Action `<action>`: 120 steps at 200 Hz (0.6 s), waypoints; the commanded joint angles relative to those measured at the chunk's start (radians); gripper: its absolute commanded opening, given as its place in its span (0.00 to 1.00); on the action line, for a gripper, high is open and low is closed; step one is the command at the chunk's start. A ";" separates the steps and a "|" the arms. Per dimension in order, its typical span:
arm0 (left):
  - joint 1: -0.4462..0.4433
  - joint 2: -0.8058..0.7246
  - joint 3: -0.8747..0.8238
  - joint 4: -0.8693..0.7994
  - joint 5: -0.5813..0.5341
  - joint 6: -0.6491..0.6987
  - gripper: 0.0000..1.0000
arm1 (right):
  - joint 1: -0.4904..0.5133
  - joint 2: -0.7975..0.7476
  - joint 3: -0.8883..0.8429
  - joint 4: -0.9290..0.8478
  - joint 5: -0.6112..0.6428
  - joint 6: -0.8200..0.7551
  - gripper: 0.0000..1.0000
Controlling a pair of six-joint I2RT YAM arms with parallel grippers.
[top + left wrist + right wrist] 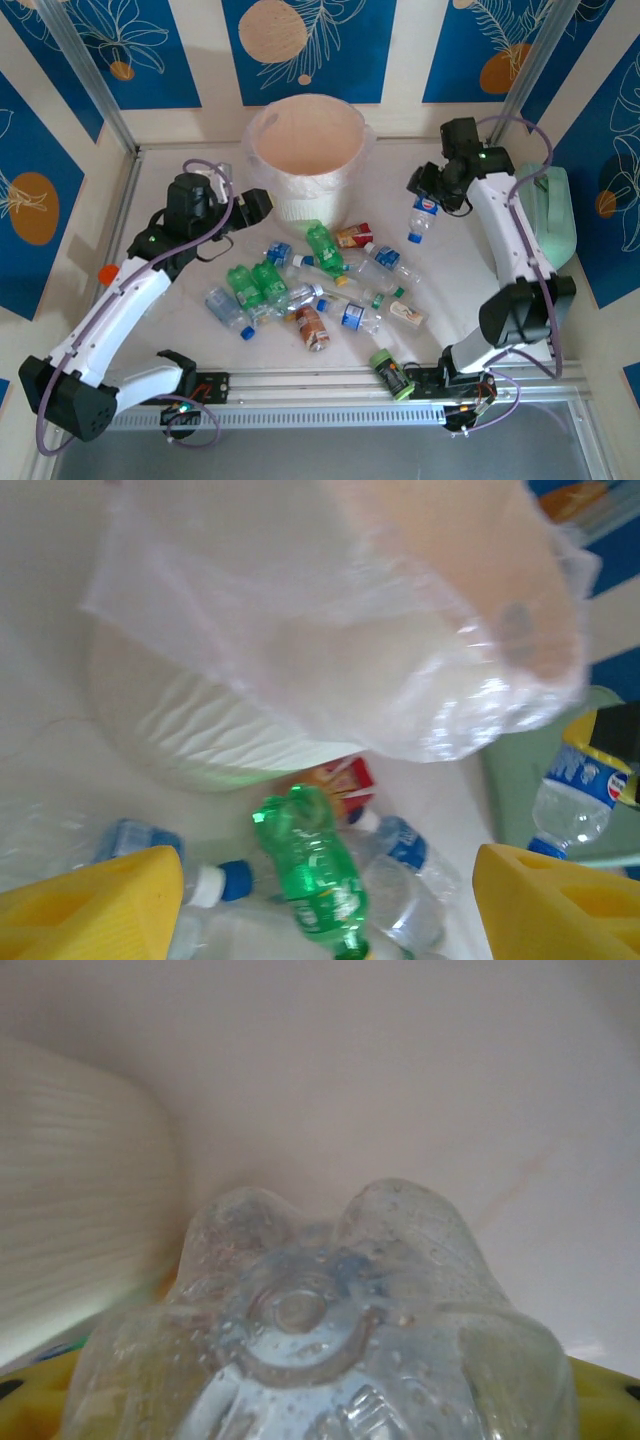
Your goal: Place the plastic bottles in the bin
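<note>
right fingers [602, 1398] clamped on clear blue-label bottle [424, 212], hanging cap-down just right of bin [300, 196], left fingers [90, 910] apart, empty, left of bin, other bottles [300, 288] heaped on surface [455, 285] in front of bin

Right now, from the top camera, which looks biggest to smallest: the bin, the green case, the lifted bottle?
1. bin: biggest by far.
2. green case: partly behind the right arm.
3. lifted bottle: smallest.

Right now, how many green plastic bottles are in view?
3. The left green bottle and the middle green bottle lie side by side, left of centre; the far green bottle lies just before the bin. More may be hidden underneath.
</note>
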 commanded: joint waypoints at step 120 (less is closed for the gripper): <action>-0.161 0.142 0.055 0.813 0.496 -0.362 0.90 | 0.236 -0.272 -0.060 0.719 -0.614 0.458 0.59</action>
